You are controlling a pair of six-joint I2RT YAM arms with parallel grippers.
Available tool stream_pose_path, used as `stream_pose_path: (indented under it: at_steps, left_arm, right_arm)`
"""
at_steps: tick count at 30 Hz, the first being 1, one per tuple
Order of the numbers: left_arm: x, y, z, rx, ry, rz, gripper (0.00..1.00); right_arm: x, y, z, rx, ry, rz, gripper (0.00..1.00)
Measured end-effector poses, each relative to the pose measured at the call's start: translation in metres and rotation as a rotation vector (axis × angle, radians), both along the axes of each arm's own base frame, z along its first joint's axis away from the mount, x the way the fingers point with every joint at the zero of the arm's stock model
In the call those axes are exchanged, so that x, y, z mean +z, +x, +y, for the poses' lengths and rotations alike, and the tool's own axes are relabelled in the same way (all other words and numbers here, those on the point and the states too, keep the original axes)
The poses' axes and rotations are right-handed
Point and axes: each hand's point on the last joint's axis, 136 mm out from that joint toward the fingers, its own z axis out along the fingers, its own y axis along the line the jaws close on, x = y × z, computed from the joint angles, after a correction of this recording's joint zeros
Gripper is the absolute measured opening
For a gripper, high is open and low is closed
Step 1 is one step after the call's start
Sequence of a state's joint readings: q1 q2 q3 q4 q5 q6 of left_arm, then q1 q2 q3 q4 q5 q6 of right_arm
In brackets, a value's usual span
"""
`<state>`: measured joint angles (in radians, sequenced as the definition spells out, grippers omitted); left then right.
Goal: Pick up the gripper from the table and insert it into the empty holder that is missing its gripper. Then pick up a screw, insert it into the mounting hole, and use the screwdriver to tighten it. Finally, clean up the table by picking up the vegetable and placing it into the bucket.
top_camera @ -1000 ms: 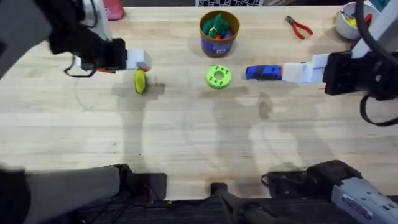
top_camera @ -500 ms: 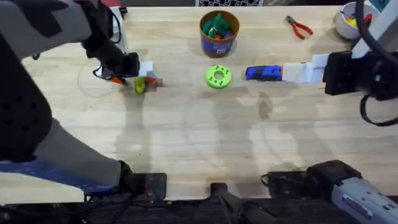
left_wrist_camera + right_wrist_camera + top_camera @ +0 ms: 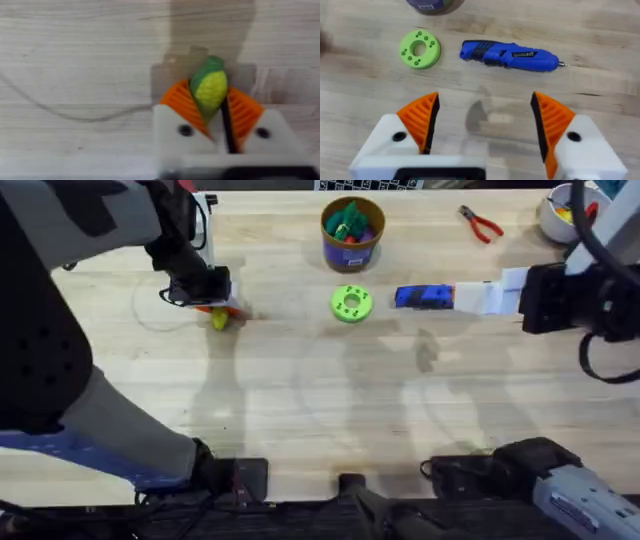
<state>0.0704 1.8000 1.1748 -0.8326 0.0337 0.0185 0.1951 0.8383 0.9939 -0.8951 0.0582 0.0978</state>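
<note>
A: Looking like the cleanup step — left hand [image 3: 215, 117] has its pads pinched on the vegetable [image 3: 210, 90], low on the bench [image 3: 300, 410].

B: Yep. Right hand [image 3: 485, 125] hangs wide, screwdriver [image 3: 509, 54] just ahead. Next I'd guess lift, carry to the bucket [image 3: 352, 230] well beyond it.

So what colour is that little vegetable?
Yellow with a green end, clearest in the left wrist view: the vegetable.

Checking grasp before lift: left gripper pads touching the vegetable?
Touching. Left wrist view: the vegetable sits wedged between the left gripper's orange pads, both pressed against its sides.
</note>
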Motion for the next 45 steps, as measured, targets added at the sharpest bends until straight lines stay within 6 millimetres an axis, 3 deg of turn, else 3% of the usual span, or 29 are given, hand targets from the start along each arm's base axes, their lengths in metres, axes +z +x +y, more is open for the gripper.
stream_pose_path:
  at_steps: [2,3,12,15,18,24,29,39,45]
  left_arm:
    - [0.001,0.001,-0.001,-0.004,-0.002,-0.003,0.057]
    - [0.001,0.001,-0.001,-0.004,-0.003,-0.003,0.026]
    - [0.008,0.005,-0.009,-0.007,-0.046,0.014,0.031]
    - [0.026,0.023,-0.014,-0.018,-0.05,-0.018,0.031]
    - [0.06,0.054,-0.028,-0.048,-0.049,-0.115,0.031]
    - [0.128,0.104,-0.089,-0.163,-0.074,-0.34,0.031]
    - [0.16,0.116,-0.148,-0.253,-0.136,-0.454,0.031]
    - [0.18,0.125,-0.228,-0.375,-0.237,-0.593,0.031]
    - [0.154,0.135,-0.265,-0.422,-0.3,-0.59,0.031]
  right_arm:
    - [0.0,0.0,0.0,0.0,0.0,0.0,0.994]
    - [0.0,0.0,0.0,0.0,0.0,0.0,0.994]
    - [0.0,0.0,0.0,0.0,0.0,0.0,0.994]
    - [0.0,0.0,0.0,0.0,0.0,0.0,0.993]
    - [0.0,0.0,0.0,0.0,0.0,0.0,0.994]
    - [0.0,0.0,0.0,0.0,0.0,0.0,0.992]
    - [0.0,0.0,0.0,0.0,0.0,0.0,0.992]
    - [0.0,0.0,0.0,0.0,0.0,0.0,0.992]
    - [0.0,0.0,0.0,0.0,0.0,0.0,0.992]
